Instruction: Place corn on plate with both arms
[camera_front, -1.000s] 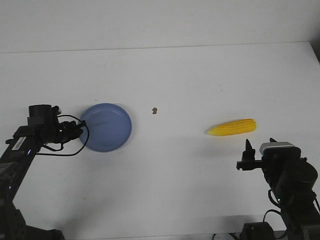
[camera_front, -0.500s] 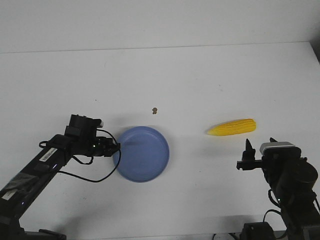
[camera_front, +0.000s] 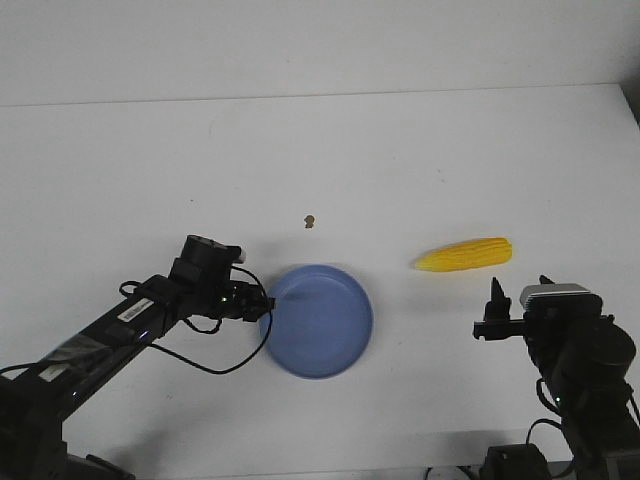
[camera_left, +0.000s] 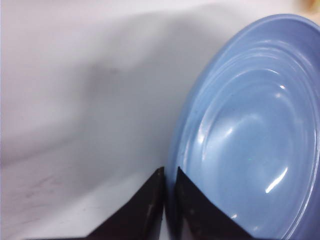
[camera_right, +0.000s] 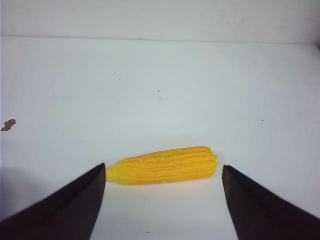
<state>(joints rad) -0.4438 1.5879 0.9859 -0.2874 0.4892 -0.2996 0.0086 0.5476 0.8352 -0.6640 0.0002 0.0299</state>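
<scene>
Front view | left pincer (camera_front: 264, 303) clamped on plate (camera_front: 330, 330) rim | right pincer (camera_right: 162, 200) spread apart, facing corn (camera_front: 465, 254)

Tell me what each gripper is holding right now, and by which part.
The left gripper is shut on the plate, pinching its rim on the left side. The right gripper is open and holds nothing; the corn lies beyond it.

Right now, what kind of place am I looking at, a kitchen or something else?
Probably a robot test bench rather than a kitchen: a bare white table against a plain wall, holding only a blue plate and one corn cob, with two black cabled arms.
</scene>
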